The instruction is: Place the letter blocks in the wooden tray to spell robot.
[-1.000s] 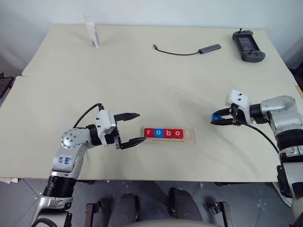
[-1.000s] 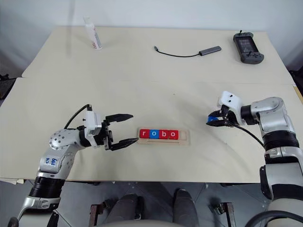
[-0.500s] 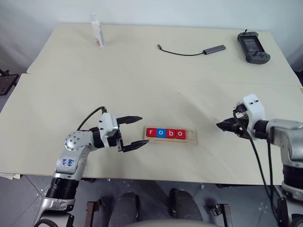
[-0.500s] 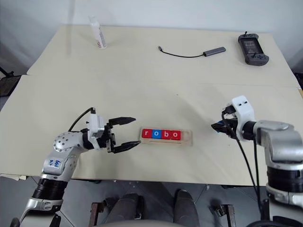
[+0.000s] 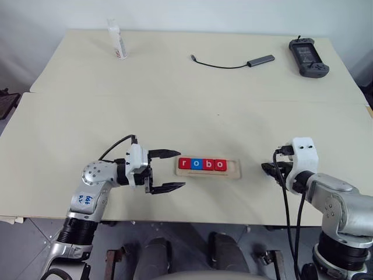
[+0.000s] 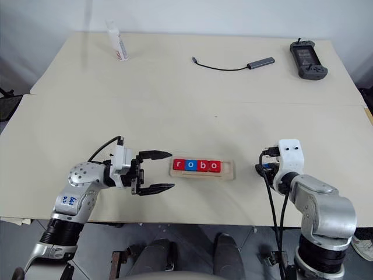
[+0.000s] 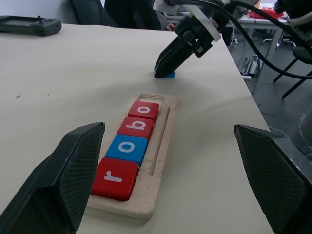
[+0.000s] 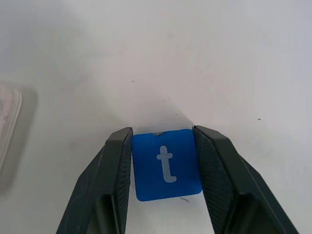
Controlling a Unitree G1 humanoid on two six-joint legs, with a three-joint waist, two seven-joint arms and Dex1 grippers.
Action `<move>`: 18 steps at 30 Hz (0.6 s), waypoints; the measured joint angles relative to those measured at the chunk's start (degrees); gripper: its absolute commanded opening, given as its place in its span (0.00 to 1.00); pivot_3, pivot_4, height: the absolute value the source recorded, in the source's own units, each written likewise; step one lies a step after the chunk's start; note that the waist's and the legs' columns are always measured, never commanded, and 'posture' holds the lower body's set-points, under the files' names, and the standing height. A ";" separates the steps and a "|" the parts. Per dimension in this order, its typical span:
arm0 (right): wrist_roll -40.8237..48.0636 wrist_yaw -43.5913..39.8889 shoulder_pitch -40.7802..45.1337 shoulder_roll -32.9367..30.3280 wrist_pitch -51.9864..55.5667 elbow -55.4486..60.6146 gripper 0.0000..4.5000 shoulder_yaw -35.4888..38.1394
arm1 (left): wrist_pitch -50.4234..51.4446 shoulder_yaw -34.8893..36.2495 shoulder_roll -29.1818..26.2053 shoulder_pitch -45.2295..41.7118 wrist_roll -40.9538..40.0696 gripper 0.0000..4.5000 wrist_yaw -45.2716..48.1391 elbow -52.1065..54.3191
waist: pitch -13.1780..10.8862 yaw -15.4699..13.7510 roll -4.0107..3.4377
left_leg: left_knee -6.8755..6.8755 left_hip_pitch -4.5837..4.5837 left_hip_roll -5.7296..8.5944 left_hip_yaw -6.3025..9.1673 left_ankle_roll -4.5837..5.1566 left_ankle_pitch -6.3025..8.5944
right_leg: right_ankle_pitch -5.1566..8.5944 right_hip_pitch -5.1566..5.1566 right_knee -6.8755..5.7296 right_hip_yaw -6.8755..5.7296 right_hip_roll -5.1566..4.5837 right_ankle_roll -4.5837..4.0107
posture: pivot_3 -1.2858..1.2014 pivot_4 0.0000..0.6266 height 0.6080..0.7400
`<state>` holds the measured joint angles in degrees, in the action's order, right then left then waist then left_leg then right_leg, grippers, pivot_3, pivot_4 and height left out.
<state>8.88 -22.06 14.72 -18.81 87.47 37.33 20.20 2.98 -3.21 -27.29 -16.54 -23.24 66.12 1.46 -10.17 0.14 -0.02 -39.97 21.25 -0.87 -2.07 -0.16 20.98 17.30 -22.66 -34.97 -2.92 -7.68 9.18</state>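
The wooden tray point(image 5: 234, 170) lies near the table's front edge. In it sit several letter blocks in a row: red r point(image 5: 185, 164), blue o point(image 5: 196, 164), red b point(image 5: 208, 164) and red o point(image 5: 220, 164); its right end is bare. My left gripper point(image 5: 180, 169) stands open and level at the tray's left end, one finger point(image 7: 73, 175) on each side, touching nothing. Right of the tray, my right gripper point(image 5: 269, 170) is shut on the blue t block point(image 8: 166, 164), which sits at the table surface point(image 7: 165, 75).
At the table's far side stand a white bottle point(image 5: 116, 39), a cable with a grey adapter point(image 5: 259, 59) and a black handheld controller point(image 5: 304, 49). A seam runs across the table's middle point(image 5: 186, 96).
My right arm has pulled back toward the front edge and its wrist has turned, still gripping the blue t block. The left gripper has barely moved. The camera view barely shifted.
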 measured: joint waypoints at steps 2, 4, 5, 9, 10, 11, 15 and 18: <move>0.16 1.04 0.35 0.69 0.36 0.09 0.57 0.26 | -0.12 0.00 0.21 -0.36 0.00 1.00 -0.07 -0.05 | 0.00 0.00 0.00 | 0.00 0.00 0.00 0.00 0.00 0.00 | 0.00 0.00 0.00 0.00 0.00 0.00 | 0.52 0.24 1.00; 0.57 1.24 0.62 0.30 -0.04 -0.43 0.71 0.26 | -0.31 0.00 0.41 -0.42 0.00 1.00 -0.21 -0.15 | 0.00 0.00 0.00 | 0.01 0.00 0.00 0.00 0.01 0.00 | 0.00 0.00 0.01 0.01 0.00 0.00 | 0.52 0.24 1.00; 0.78 1.21 0.68 -0.27 -0.38 -0.83 0.79 0.27 | -0.39 0.00 0.49 -0.42 0.01 1.00 -0.26 -0.19 | 0.00 0.01 0.00 | 0.02 0.00 0.01 0.00 0.01 0.01 | 0.00 0.00 0.02 0.01 0.00 0.00 | 0.52 0.24 1.00; 4.19 -5.55 0.22 -11.67 -6.83 -6.89 1.00 -0.77 | -0.54 0.04 0.46 -0.39 0.01 1.00 -0.38 -0.23 | -0.01 -0.21 -0.01 | 0.00 0.02 0.07 -0.01 0.13 0.06 | 0.00 0.02 0.08 0.03 -0.05 0.00 | 0.52 0.24 1.00; 5.32 -8.47 -0.02 -15.42 -9.23 -8.67 1.00 -1.07 | -0.55 0.09 0.42 -0.37 0.02 1.00 -0.39 -0.26 | -0.01 -0.16 0.00 | 0.02 0.02 0.06 -0.01 0.15 0.08 | 0.00 0.03 0.10 0.03 -0.05 0.00 | 0.52 0.24 1.00; 5.93 -10.85 -0.28 -18.10 -11.62 -10.13 1.00 -1.32 | -0.55 0.10 0.41 -0.37 0.02 1.00 -0.40 -0.29 | -0.01 -0.09 0.00 | 0.03 0.01 0.04 -0.02 0.17 0.08 | 0.00 0.03 0.12 0.03 -0.03 0.00 | 0.52 0.24 1.00; 8.18 -24.04 -2.92 -28.48 -27.66 -19.20 1.00 -4.85 | -0.55 0.16 0.17 -0.38 0.02 1.00 -0.46 -0.34 | -0.01 -0.01 0.01 | 0.08 0.00 0.03 -0.06 0.17 0.09 | 0.00 0.03 0.20 0.03 -0.01 0.01 | 0.52 0.24 1.00; 8.15 -33.66 -4.04 -33.53 -41.97 -26.35 1.00 -6.70 | -0.52 0.43 -0.13 -0.36 0.01 1.00 -0.59 -0.32 | -0.02 -0.01 0.02 | 0.05 -0.02 0.03 -0.09 0.17 0.09 | -0.01 0.05 0.20 0.04 -0.02 0.02 | 0.52 0.24 1.00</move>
<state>17.03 -55.71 10.68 -52.34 45.50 10.99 13.50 2.46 -2.78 -27.42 -16.89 -23.23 65.54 1.13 -10.18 0.12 -0.01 -39.91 21.23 -0.83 -2.15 0.01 21.07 17.30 -22.61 -34.77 -2.87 -7.70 9.20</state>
